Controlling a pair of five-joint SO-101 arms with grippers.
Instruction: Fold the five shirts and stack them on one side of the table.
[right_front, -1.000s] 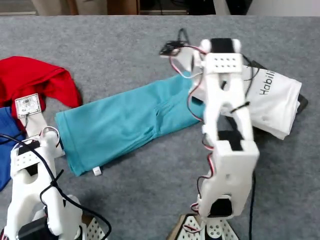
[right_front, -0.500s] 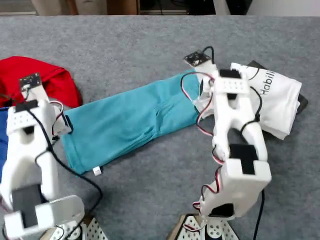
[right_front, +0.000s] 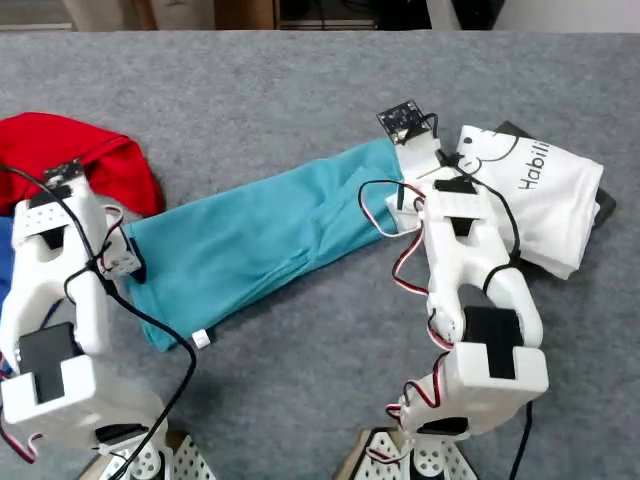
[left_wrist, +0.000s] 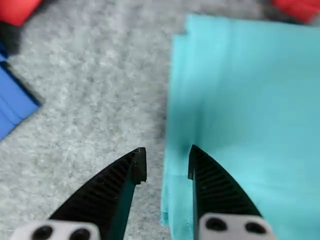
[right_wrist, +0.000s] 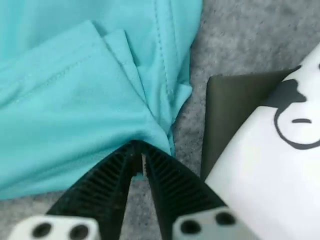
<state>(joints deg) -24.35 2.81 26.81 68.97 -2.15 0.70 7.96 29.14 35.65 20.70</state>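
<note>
Left pincer (left_wrist: 166, 167) apart; right pincer (right_wrist: 140, 159) closed, apparently on the hem of the teal shirt (left_wrist: 240, 100). Soft, light, floppy cloth, likely to sag and slide layer over layer; best pinched at end corners through all layers. Folded edge sits between left jaws, far end at right pincer, white shirt (right_wrist: 280, 165) just beside.

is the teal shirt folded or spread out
Folded lengthwise: the teal shirt lies as a long narrow strip, with stacked edges showing at both ends.
</note>
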